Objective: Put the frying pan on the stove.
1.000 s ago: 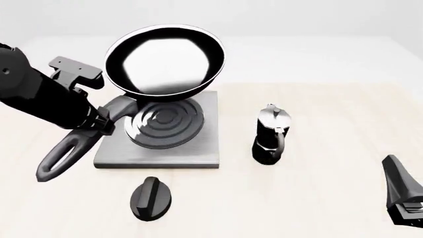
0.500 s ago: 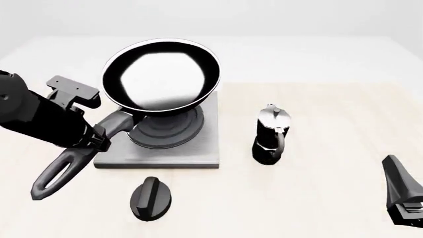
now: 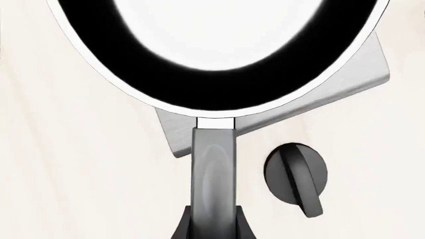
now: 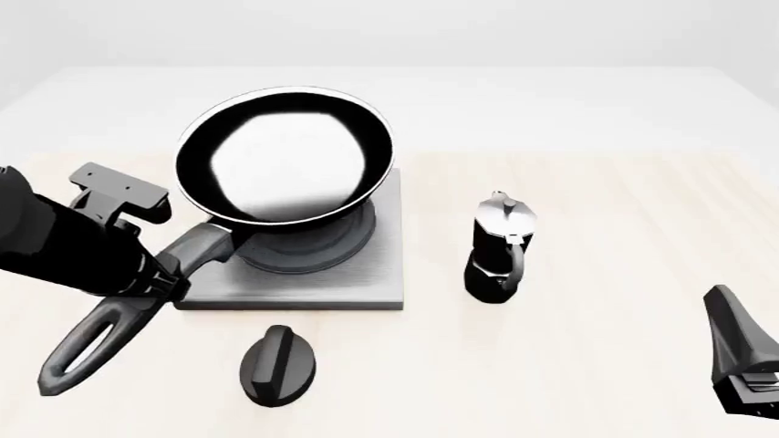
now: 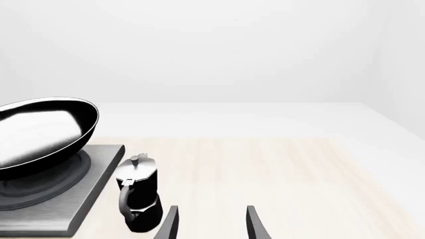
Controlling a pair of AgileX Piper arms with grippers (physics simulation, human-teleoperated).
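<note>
L hand (image 4: 159, 274) clamps frying pan (image 4: 286, 155) handle, pan over stove (image 4: 365, 274) rings; R hand (image 5: 209, 224) open, empty, near table's front-right.

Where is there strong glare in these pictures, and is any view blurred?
Front view: a white glare patch fills the frying pan. Left wrist view: the same glare, larger, and a sheen along the handle. Right wrist view: glare inside the pan; all views look sharp.

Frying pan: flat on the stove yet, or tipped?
Tipped. The frying pan sits over the stove rings with its far rim raised, in the right wrist view. The left gripper grips the handle. Base contact: cannot tell.
</note>
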